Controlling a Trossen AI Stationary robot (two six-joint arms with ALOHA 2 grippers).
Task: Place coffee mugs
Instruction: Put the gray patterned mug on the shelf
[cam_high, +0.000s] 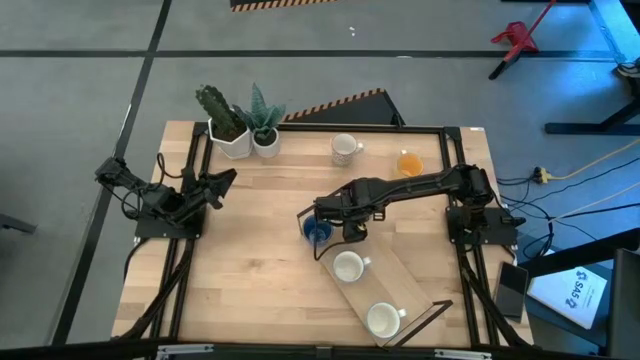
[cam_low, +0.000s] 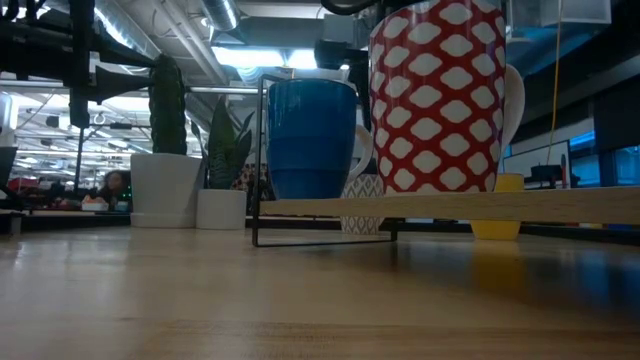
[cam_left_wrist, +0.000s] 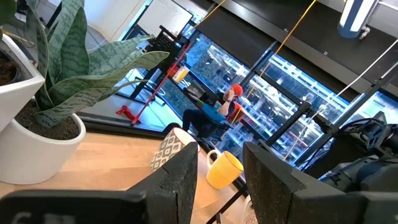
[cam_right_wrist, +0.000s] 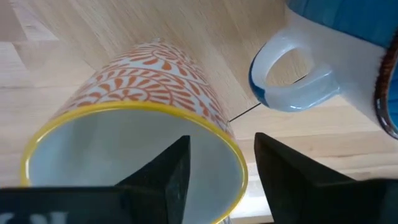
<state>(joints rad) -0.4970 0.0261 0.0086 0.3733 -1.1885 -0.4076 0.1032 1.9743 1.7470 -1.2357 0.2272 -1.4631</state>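
A slanted wooden tray (cam_high: 402, 282) near the table's near right holds two white-lined mugs (cam_high: 348, 266) (cam_high: 383, 319). A dark blue mug (cam_high: 317, 230) stands at the tray's far end. In the low view, the blue mug (cam_low: 310, 140) and a red-and-white mug (cam_low: 440, 95) stand on the board. My right gripper (cam_high: 346, 236) hovers open over them. Its fingers straddle the yellow rim (cam_right_wrist: 231, 146) of an orange-patterned mug (cam_right_wrist: 155, 81); I see no touch. The blue mug's white handle (cam_right_wrist: 292, 87) is beside it. My left gripper (cam_high: 228, 180) waits, open, at the table's left.
Two white pots with green plants (cam_high: 240, 135) stand at the far left edge. A grey-patterned mug (cam_high: 345, 148) and a yellow-orange mug (cam_high: 408, 163) stand near the far edge, also seen past my left gripper (cam_left_wrist: 221, 180). A person (cam_left_wrist: 227, 106) sits in the room beyond.
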